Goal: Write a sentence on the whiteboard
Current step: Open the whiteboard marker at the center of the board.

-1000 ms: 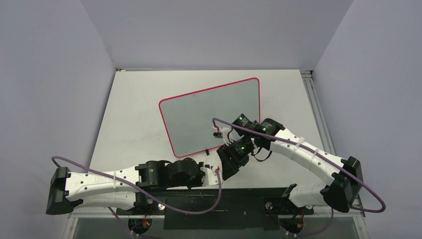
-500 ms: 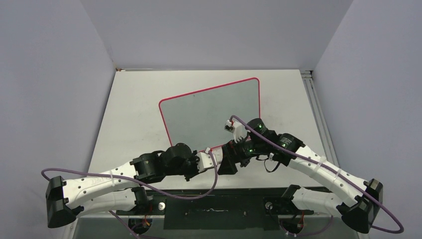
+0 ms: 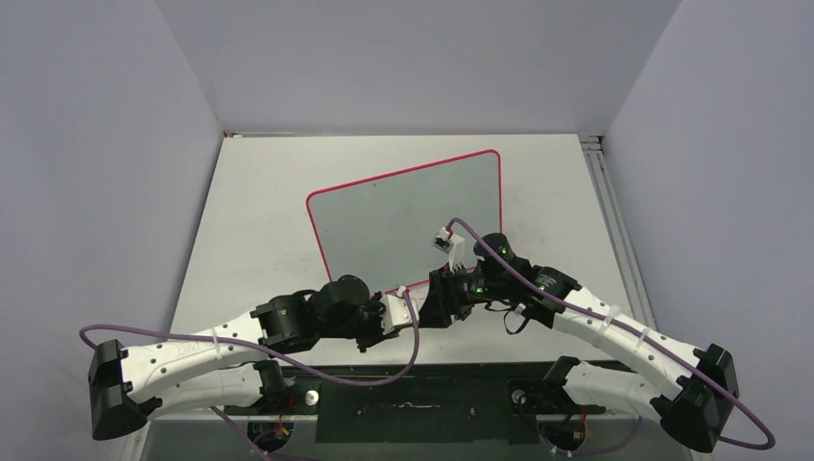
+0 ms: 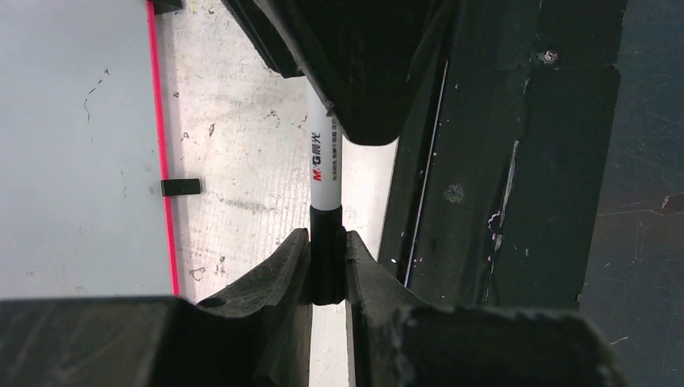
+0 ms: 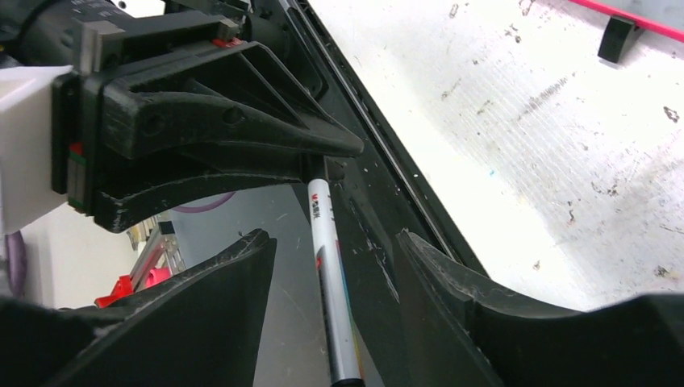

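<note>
Closed in by pale lavender walls (image 3: 413, 58) at 9, 12 and 3 o'clock. Between them, a white desk (image 3: 259, 221), scuffed and flecked with dark marks in both wrist views. On its middle, turned a little counter-clockwise, the whiteboard (image 3: 384, 221): grey-white face, thin red rim. Reaching in from the 6 o'clock edge, the left arm (image 3: 192, 351) from 7 and the right arm (image 3: 614, 336) from 5, nose to nose just off the board's near edge. From above, only that meeting: jaws and whatever lies between them lost among black parts.

Told by the left wrist view alone: left jaws pinched tight on the black end of a white marker pen (image 4: 324, 157). Barrel running straight toward 12 o'clock, red and black print on it, far end hidden behind the right jaws. Also there, the board's red rim at 9 o'clock, one small black foot (image 4: 180, 187) beside it on the desk, and a dark base plate (image 4: 524, 161) at 3 o'clock.

Told by the right wrist view alone: right jaws standing apart, one on each side of the barrel, gaps showing on both sides, gripping nothing. At 10 o'clock, the left jaws clamped over the pen's far end. At 1 o'clock, a strip of red rim.
</note>
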